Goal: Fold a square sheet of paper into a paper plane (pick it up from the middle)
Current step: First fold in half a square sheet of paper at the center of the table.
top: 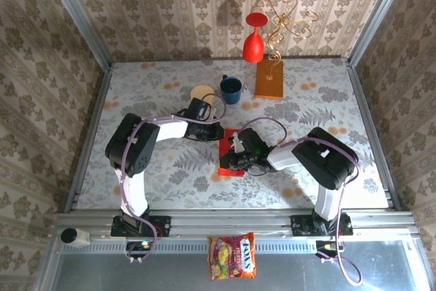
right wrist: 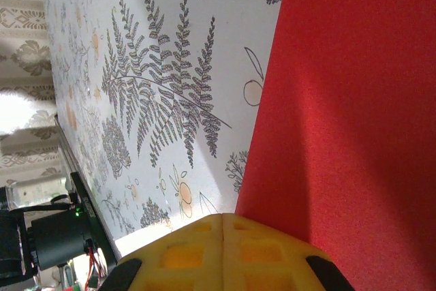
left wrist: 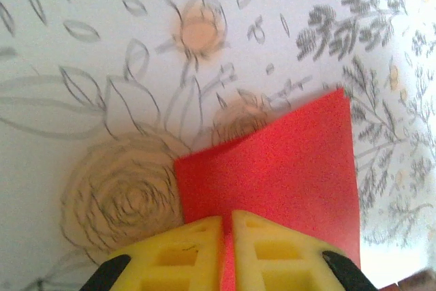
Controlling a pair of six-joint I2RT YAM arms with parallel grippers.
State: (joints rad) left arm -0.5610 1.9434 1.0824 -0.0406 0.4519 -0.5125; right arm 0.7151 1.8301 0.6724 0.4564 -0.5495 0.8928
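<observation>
The thin, bright red sheet of paper [top: 227, 146] lies on the flowery worktop [top: 170, 168], its long side pointing away from the arms. The left hand [left wrist: 227, 236] is at its far left edge, fingers almost together; I cannot tell if they pinch it. The right hand [right wrist: 223, 236], fingers pressed together, is over its near right side.

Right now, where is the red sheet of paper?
In the overhead view, the red sheet of paper lies near the middle of the flowered table, between the left claw and the right claw, nearer the arms than the blue mug.
</observation>
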